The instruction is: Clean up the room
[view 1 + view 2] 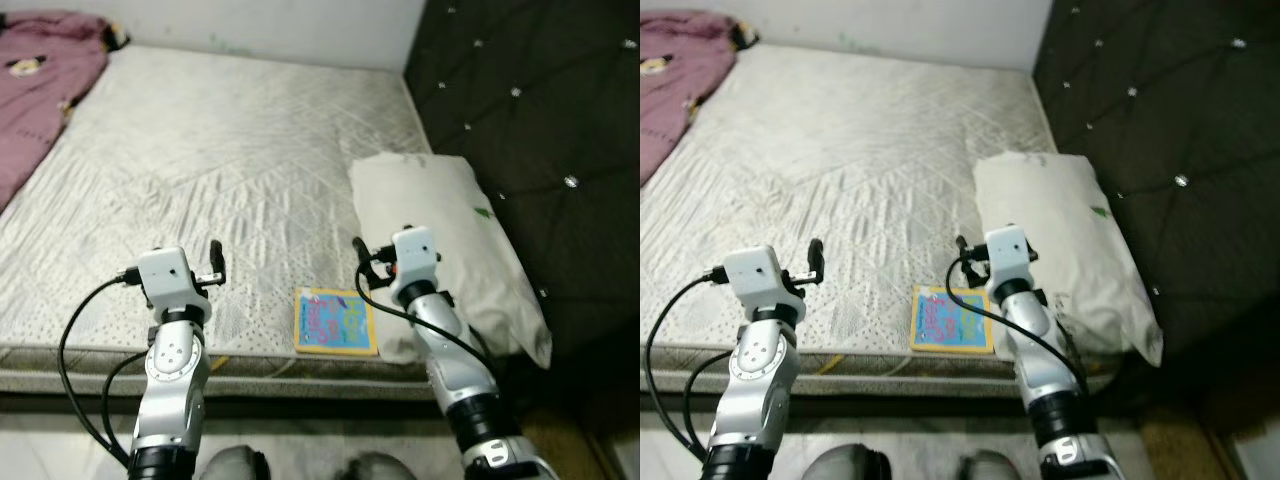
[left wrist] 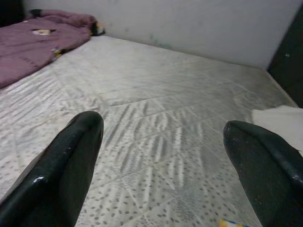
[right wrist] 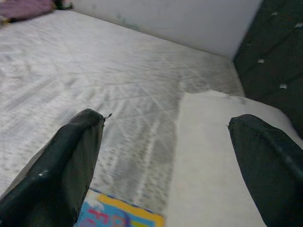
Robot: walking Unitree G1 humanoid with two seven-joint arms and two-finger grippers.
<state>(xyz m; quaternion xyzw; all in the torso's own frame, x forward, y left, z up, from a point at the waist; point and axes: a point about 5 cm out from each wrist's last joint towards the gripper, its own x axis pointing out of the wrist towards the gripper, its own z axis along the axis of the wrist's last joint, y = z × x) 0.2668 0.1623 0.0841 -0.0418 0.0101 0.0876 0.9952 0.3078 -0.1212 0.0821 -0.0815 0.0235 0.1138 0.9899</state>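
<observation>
**Book at the mattress's near edge, both grippers empty**

A thin book with a yellow border and a blue, pink-lettered cover lies flat at the near edge of the mattress, toward its right corner; its lettering is too small to read; its right side sits just beside, perhaps touching, a white pillow that lies along the mattress's right edge against the dark tufted headboard; the pillow's near end hangs past the mattress edge; a purple blanket is bunched at the far left corner, cut off by the frame. The left gripper hovers over the near edge with fingers spread wide and empty; the right gripper hovers likewise, parted and empty, between book and pillow.
</observation>
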